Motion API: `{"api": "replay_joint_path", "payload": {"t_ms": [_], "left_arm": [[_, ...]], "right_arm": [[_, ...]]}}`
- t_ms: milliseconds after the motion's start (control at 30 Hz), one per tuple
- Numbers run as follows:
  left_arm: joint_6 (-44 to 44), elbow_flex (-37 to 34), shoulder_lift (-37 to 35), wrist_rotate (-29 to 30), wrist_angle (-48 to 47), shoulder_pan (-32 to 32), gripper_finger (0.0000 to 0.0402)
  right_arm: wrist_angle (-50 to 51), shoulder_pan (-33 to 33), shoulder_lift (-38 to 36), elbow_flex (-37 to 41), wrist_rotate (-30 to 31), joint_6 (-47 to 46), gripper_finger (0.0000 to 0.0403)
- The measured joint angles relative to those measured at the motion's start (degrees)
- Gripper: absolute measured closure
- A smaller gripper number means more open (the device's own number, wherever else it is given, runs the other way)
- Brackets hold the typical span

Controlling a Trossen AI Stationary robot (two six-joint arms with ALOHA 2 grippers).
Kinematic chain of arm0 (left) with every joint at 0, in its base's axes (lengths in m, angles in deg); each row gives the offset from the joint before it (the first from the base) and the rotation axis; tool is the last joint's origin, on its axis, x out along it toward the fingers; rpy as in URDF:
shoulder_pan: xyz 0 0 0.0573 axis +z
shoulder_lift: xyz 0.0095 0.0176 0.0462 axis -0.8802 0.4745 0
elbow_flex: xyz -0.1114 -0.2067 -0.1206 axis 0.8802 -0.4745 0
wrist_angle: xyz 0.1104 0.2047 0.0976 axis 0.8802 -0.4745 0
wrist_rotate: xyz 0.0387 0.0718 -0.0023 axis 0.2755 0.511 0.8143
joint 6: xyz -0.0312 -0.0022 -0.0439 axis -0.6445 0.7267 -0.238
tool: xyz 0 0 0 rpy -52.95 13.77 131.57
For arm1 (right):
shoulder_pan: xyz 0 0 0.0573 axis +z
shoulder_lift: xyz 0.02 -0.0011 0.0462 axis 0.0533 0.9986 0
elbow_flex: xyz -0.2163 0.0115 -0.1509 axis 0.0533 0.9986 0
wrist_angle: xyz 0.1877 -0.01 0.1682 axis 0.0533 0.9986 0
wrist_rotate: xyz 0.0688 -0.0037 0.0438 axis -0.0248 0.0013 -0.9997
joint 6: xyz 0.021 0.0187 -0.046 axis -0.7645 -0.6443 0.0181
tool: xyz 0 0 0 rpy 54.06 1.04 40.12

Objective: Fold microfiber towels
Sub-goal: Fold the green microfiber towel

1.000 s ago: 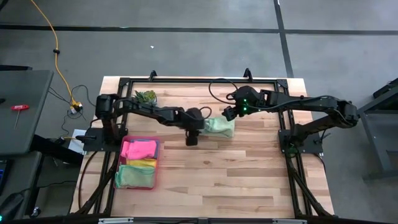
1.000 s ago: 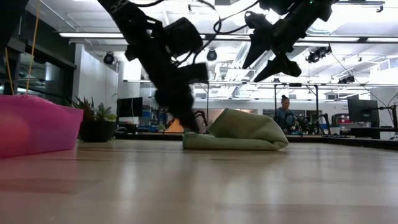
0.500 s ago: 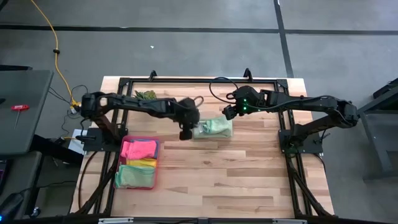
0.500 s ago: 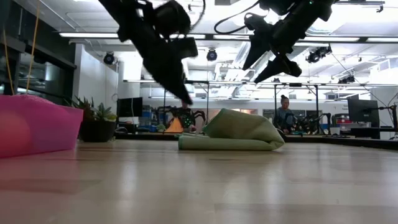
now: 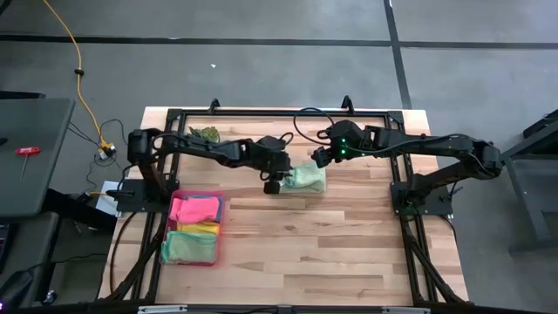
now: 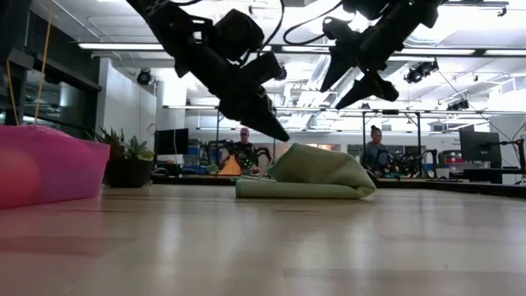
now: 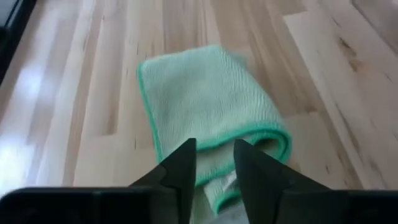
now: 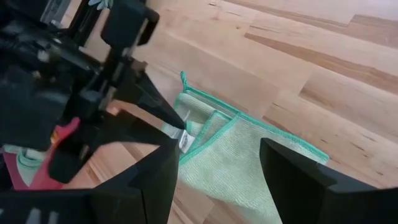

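The pale green towel [image 5: 306, 178] lies folded on the bench [image 5: 349, 253], unheld, with the left tool [image 7: 212, 163] slightly parted just above its edge and the right tool [image 8: 214, 163] half open overhead; a careless nudge could spring the loose fold.

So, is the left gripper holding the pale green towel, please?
No, the left gripper hangs open above the pale green towel, gripping nothing.
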Motion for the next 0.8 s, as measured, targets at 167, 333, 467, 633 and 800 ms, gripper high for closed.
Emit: {"api": "replay_joint_path", "payload": {"t_ms": [167, 333, 467, 633, 800], "left_arm": [[3.38, 0.01, 1.90, 0.24, 2.28, -0.13, 0.0265], [5.55, -0.07, 4.10, 2.40, 2.10, -0.15, 0.0243], [5.54, -0.03, 5.01, 2.34, 3.79, -0.44, 0.0241], [7.21, -0.01, 4.99, 1.82, 3.92, -1.07, 0.0242], [10.58, -0.01, 5.00, -1.06, 3.40, -1.81, 0.0242]], "right_arm": [[-0.07, 0.00, 0.00, 0.00, 0.03, -0.77, 0.0188], [-0.07, 0.00, 0.00, 0.00, 0.96, -2.68, 0.0188], [-0.11, 0.00, 0.00, 0.00, 1.55, -3.28, 0.0187], [-0.13, 0.00, 0.00, 0.00, 1.71, -3.28, 0.0187], [-0.14, 0.00, 0.00, 0.00, 3.32, -3.30, 0.0187]]}}
